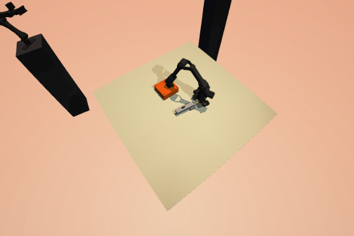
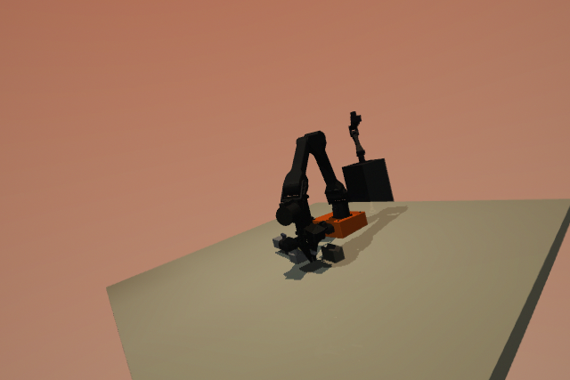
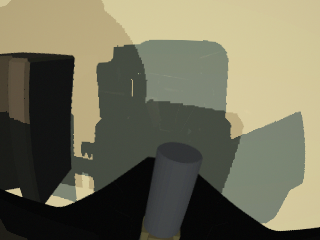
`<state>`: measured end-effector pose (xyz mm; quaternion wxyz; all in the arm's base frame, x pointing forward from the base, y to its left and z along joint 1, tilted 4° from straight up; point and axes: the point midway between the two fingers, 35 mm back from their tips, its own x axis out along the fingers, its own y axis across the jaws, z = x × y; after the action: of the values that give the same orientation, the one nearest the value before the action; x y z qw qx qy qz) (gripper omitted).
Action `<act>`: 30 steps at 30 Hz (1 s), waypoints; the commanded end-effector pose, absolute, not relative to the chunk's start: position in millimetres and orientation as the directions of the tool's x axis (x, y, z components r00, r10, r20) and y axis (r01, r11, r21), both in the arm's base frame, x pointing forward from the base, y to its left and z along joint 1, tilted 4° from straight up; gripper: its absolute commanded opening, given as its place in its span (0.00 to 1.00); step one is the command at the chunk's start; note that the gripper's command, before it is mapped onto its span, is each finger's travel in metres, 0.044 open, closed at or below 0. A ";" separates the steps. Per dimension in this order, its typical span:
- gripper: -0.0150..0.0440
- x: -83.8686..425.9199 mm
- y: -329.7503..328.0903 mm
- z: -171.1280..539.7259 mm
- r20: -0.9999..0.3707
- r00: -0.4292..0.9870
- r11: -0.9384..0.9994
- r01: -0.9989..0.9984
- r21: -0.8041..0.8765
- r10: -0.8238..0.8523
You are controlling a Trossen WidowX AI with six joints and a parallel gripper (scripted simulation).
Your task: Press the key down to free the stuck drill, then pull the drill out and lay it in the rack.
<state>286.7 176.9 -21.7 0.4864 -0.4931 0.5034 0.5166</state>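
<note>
A long pale grey holder (image 1: 187,108) (image 2: 277,241) lies on the table. A small dark raised part (image 1: 183,106) (image 2: 282,235) on its top looks like the key. At the holder's gripper-side end, the drill (image 3: 172,195) shows as a dark grey cylinder with a brass-coloured collar below it in the wrist view. My gripper (image 1: 197,101) (image 2: 313,260) (image 3: 164,168) is low over the table at that end, shut on the drill, with a black finger either side of it. The contact is partly hidden. A dark block (image 2: 332,252) (image 3: 50,120) stands beside the gripper; I cannot tell surely whether it is the rack.
The arm's orange base (image 1: 165,89) (image 2: 352,224) is behind the holder. The pale square table (image 1: 171,170) (image 2: 239,329) ends well beyond the arm. Tall black pedestals (image 1: 54,76) (image 1: 214,19) with other arms stand off the table. Shadows cover the surface under the gripper.
</note>
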 end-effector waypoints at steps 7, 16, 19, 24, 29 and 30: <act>0.25 287.8 192.5 -19.2 -0.999 -0.038 -0.015 -0.999 0.038 0.012; 0.25 287.5 206.4 -18.2 -0.999 -0.038 -0.016 -0.999 0.038 0.013; 0.25 287.4 209.3 -18.0 -0.999 -0.038 -0.016 -0.999 0.038 0.013; 0.25 287.1 216.6 -17.5 -0.999 -0.038 -0.016 -0.999 0.038 0.014; 0.25 286.9 225.5 -16.9 -0.999 -0.038 -0.016 -0.999 0.038 0.014; 0.25 286.8 226.2 -16.8 -0.999 -0.038 -0.016 -0.999 0.038 0.014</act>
<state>285.9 220.3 -18.5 0.4872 -0.4926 0.5023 0.5174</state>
